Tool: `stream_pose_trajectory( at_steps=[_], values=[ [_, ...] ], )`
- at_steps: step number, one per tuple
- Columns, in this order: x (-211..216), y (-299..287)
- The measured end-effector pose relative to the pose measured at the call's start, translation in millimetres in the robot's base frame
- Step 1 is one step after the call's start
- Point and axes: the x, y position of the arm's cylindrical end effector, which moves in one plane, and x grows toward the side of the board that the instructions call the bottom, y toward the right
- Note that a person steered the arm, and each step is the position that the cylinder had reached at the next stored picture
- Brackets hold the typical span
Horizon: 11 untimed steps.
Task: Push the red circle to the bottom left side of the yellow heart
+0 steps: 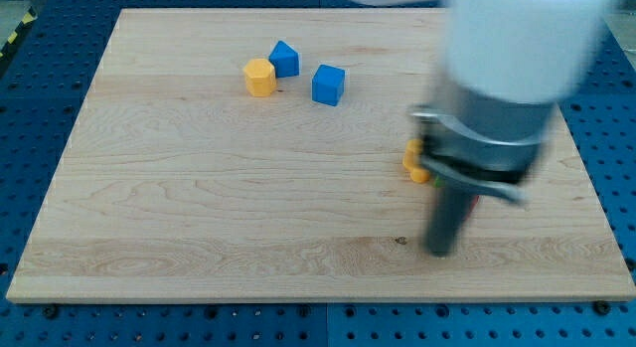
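Camera view: arm (497,88) hides yellow block (412,160).

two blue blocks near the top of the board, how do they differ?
The blue block on the left sits nearer the view's top and close beside the yellow hexagon block; the blue cube stands apart, lower and further right. The left one looks smaller with a peaked top; the cube shows a flat top. Both share one blue, far from my tip.

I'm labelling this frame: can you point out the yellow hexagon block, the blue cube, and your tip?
yellow hexagon block (259,77), camera view, top face.
blue cube (328,85), camera view, front face.
my tip (439,252), camera view, rod's blurred lower end.
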Motion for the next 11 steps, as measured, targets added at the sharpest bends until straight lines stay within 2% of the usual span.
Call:
stream_pose_trajectory(
  at_steps=[1, 2, 4, 5, 6, 7, 8, 9, 10, 11],
  values=[
    [-52.4, 76.7],
    [-77.8, 36.5],
    [-26.2, 18.8],
    [-42.1, -54.2],
    [-33.4, -78.5],
    [-29.0, -132.3],
    [-57.0, -231.7],
    [-129.7, -198.4],
    [-147.3, -59.8],
    [-172.3, 41.3]
  ],
)
